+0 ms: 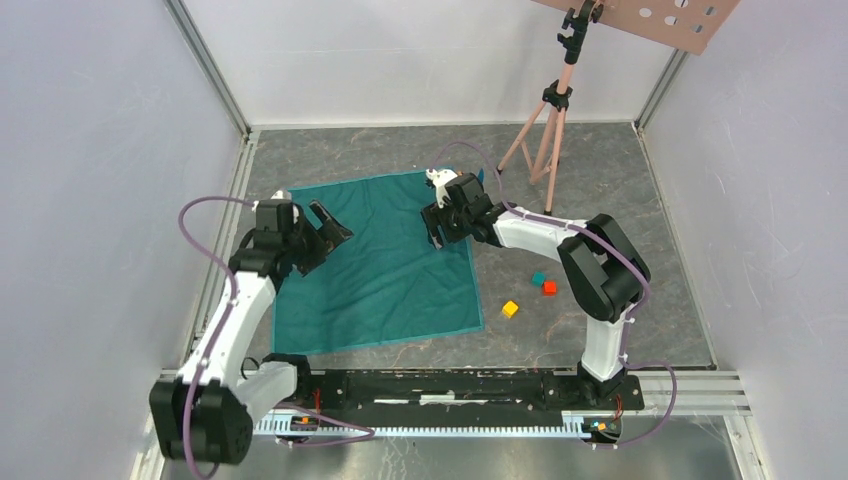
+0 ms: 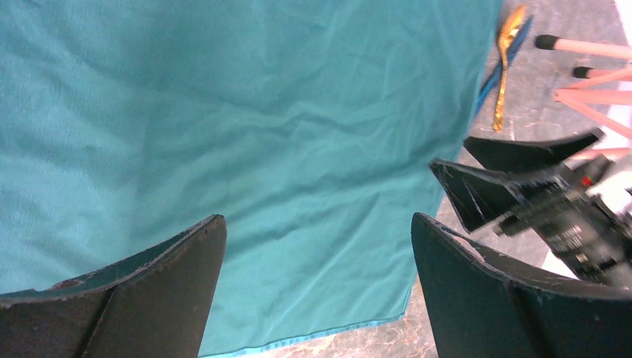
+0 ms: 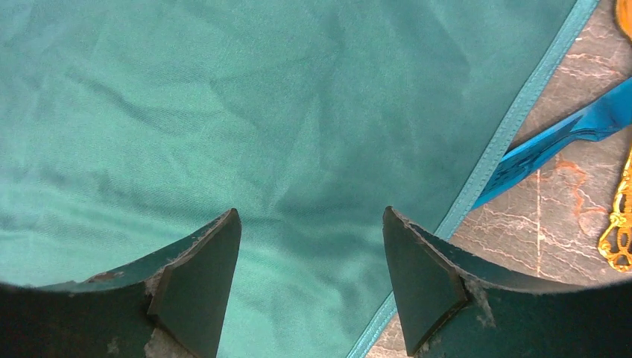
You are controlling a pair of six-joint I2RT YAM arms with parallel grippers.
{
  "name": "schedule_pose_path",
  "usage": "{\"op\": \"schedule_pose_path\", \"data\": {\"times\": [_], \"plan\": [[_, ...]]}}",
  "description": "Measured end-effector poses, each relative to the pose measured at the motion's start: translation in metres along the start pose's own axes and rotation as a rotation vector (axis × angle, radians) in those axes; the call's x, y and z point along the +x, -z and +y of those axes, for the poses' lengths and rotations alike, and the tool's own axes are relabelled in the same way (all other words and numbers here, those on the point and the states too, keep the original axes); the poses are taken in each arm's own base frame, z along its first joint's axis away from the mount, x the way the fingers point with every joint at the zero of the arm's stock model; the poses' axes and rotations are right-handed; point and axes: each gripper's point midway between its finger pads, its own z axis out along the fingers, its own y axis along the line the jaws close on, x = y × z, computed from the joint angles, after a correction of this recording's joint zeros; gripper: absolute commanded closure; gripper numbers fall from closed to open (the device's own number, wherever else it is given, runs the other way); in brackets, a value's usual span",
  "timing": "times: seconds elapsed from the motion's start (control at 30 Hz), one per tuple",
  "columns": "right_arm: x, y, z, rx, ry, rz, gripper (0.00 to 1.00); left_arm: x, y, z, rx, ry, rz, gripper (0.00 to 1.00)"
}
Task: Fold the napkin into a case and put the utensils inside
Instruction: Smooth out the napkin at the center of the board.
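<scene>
Napkin is spread out flat in a single layer on the grey marbled counter, not folded at all yet. It's a soft teal weave with lots of shallow creases and a neat stitched hem round the edge. Both utensils lie just off its far right corner on the bare stone. The gold spoon is shiny metal with a lacy cut-out handle end (cut off by the frame edge in the right wrist view). The blue knife is flat glossy plastic just beside it. One end meets the hem, and I can't tell if it's tucked under or only touching. From overhead the right arm hides nearly all of both.

Left pincer hangs over the cloth's left side, its dark scuffed fingers spread wide with nothing between them. Right pincer is over the far right corner, fingers apart too and gripping nothing. A teal cube, red cube and yellow cube sit right of the napkin.
</scene>
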Motion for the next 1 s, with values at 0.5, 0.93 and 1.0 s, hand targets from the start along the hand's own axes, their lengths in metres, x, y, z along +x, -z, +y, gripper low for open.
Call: {"op": "schedule_pose_path", "data": {"times": [0.5, 0.93, 1.0], "plan": [[-0.020, -0.026, -0.012, 0.060, 0.005, -0.064, 0.24, -0.007, -0.092, 0.043, -0.180, 0.049, 0.140, 0.00], [-0.039, -0.071, -0.011, 0.040, -0.002, -0.089, 0.24, -0.015, -0.102, 0.091, -0.305, 0.128, 0.116, 0.00], [-0.045, -0.076, -0.007, 0.021, -0.009, -0.102, 0.24, -0.018, -0.104, 0.101, -0.339, 0.165, 0.123, 0.00]]}}
